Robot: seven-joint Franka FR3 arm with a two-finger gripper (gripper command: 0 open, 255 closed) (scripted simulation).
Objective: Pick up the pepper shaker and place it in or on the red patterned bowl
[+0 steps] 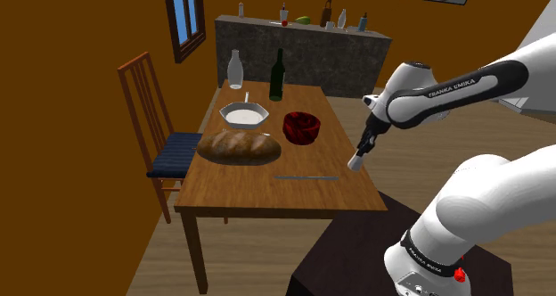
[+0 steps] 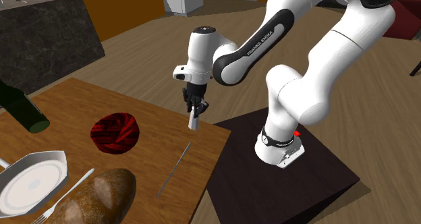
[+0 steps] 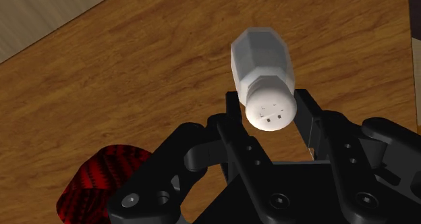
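1. Table (image 1: 241, 183): a wooden surface. It lies beneath the hand, which stands over it close to one edge.

2. Arm (image 1: 445, 89): it rises from the dark stand (image 1: 356, 250), bends at a raised elbow and reaches out over the table edge. The last link is turned down, so the hand points almost straight at the tabletop.

3. Red patterned bowl (image 1: 301, 127): it stands on the table off to one side of the hand, farther in from the edge. It is apart from the fingers and from what they carry.

4. Gripper (image 3: 270, 106): the two black fingers are partly closed and clasp the cap end of the pepper shaker (image 3: 263, 67), one finger on each side.

5. Pepper shaker: it is a pale, faceted piece with a round, perforated cap. Its cap faces back into the hand and its body projects beyond the fingertips toward the tabletop. It cannot be determined whether its base clears the wood.

6. Knife (image 2: 174, 170): it lies flat on the table, near the hand and just beyond the shaker's base.
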